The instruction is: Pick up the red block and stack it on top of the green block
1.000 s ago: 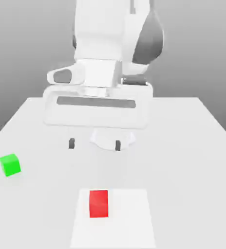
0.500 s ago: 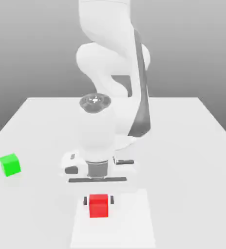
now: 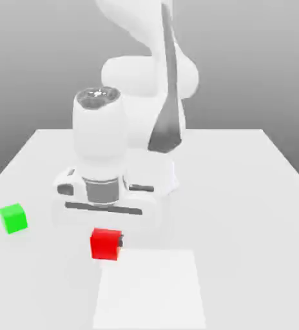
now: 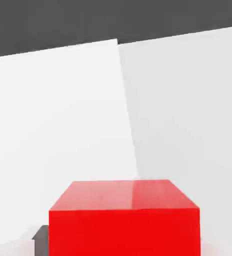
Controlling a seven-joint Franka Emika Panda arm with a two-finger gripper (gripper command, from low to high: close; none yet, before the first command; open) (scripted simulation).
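The red block (image 3: 104, 245) sits between the fingers of my gripper (image 3: 106, 240), which is shut on it. The block is held just past the far left corner of the white pad (image 3: 150, 291). One dark fingertip (image 3: 120, 242) shows at the block's right side in the exterior view. In the hand view the red block (image 4: 124, 220) is close up, with a dark fingertip (image 4: 39, 238) at its side. The green block (image 3: 13, 218) rests on the table at the exterior view's left, well apart from the red one.
The white table (image 3: 242, 187) stretches wide to the exterior view's right. The arm's white body (image 3: 133, 122) rises behind the gripper over the middle of the table. The white pad lies at the near edge.
My gripper came down onto the red block on the pad, shut on it, and has carried it off the pad toward the exterior view's left. The green block has not moved.
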